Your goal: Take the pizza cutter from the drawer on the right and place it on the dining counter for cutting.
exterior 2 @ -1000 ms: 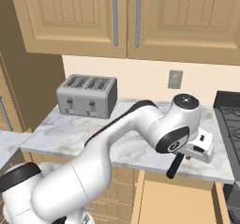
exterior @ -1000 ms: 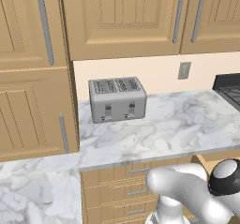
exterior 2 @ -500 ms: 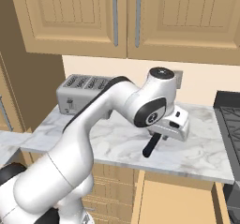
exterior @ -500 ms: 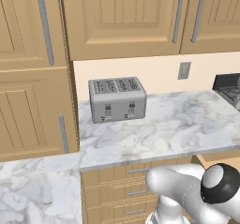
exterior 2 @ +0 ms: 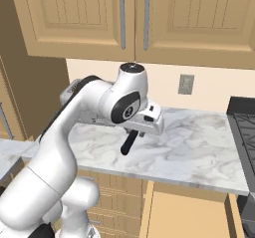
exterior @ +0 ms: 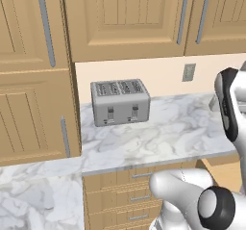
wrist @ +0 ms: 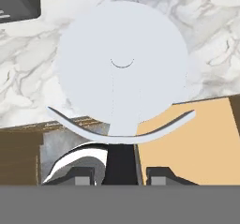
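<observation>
Two finger tips of the gripper [wrist: 121, 175] are pinched on the pizza cutter [wrist: 123, 68], black handle squeezed between them, pale round wheel sticking out past the tips. It's held up in the air over the front edge of the marble worktop [exterior 2: 199, 147], open drawer [exterior 2: 187, 212] below.

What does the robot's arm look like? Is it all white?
Mostly white. The arm is made of smooth, rounded, glossy white sections with dark grey or black rings and round caps at its joints. The hand is a boxy white block, and the gripper ends in two small dark fingertips. No cables show, but there are small white logo markings on the black joint caps.
</observation>
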You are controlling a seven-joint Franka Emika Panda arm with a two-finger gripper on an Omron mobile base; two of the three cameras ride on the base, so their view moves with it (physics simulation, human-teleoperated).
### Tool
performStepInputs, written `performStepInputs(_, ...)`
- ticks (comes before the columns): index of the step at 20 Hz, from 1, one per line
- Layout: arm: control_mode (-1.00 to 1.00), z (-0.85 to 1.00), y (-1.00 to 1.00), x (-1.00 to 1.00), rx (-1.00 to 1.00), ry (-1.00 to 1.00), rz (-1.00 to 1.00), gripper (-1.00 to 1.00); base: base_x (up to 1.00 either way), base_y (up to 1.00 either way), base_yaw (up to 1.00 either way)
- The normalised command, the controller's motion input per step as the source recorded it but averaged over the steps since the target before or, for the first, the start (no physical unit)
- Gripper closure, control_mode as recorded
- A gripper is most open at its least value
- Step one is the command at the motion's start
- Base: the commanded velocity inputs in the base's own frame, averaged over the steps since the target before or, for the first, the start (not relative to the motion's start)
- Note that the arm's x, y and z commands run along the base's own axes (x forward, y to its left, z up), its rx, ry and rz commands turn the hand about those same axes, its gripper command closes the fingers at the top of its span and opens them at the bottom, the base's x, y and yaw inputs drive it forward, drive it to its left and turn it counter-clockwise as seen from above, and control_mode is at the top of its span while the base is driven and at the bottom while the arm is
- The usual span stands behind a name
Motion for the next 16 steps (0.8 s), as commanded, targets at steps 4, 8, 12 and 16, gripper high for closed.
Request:
performStepInputs(4, -1.00, 0.00, 0.99, 0.30, 0.00, 0.06, 0.12, 1.00, 0.00, 0.00, 0.00)
performStepInputs(8, -1.00, 0.04, 1.00, 0.08, 0.00, 0.11, 0.02, 1.00, 0.00, 0.00, 0.00)
performStepInputs(12, -1.00, 0.11, 0.93, 0.00, 0.00, 0.11, 0.00, 1.00, 0.00, 0.00, 0.00)
performStepInputs(16, -1.00, 0.06, 0.90, 0.00, 0.00, 0.13, 0.00, 1.00, 0.00, 0.00, 0.00)
